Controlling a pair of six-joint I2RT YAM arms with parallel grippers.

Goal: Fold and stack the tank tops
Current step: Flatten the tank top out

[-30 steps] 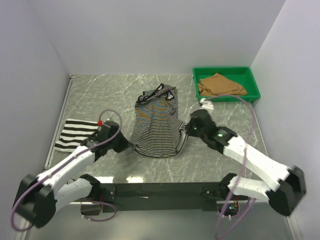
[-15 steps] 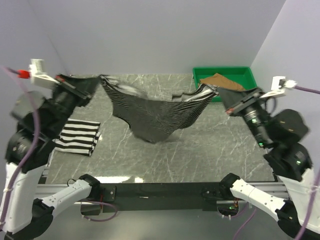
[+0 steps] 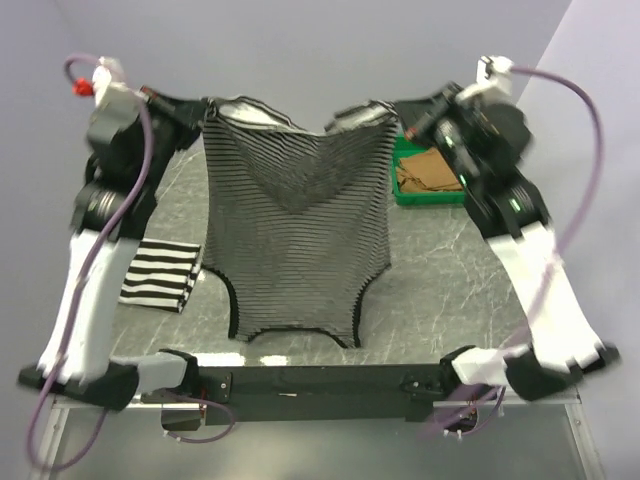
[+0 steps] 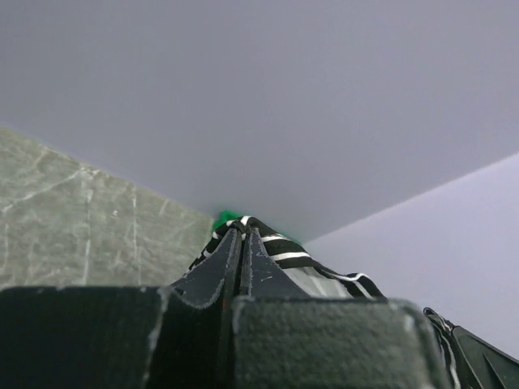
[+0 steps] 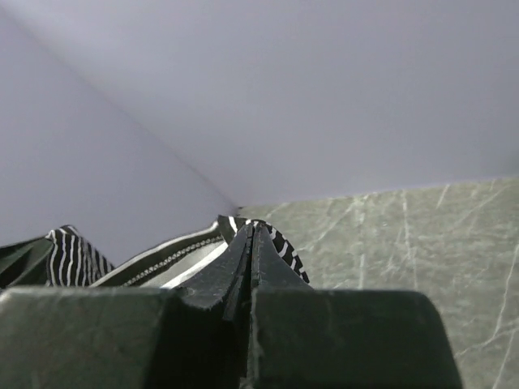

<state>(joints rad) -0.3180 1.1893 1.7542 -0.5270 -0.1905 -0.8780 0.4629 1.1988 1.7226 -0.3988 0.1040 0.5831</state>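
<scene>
**A:** Where's the thin-striped tank top [image 3: 295, 230]?

**B:** Hanging spread in the air over the middle of the worktop [image 3: 440, 270]. The left gripper [image 3: 192, 115] and right gripper [image 3: 408, 122] each pinch 1 upper corner, jaws pressed tight on cloth.

**A:** Risks?

**B:** The bites look small. A corner could slip and the cloth would drop crumpled. Lowered off-line, it might cover the wide-striped tank top [image 3: 158, 272] folded at the left edge. The tan tank top [image 3: 432, 172] lies in the green tray [image 3: 430, 198] at the far right corner.

**A:** Surroundings?

**B:** Grey marbled slab, with plain pale walls [image 3: 300, 50] on 3 sides.

Green plastic tray [image 3: 425, 198] at far right of grey marble-pattern table [image 3: 450, 280]; pale walls [image 3: 300, 50] behind.
</scene>
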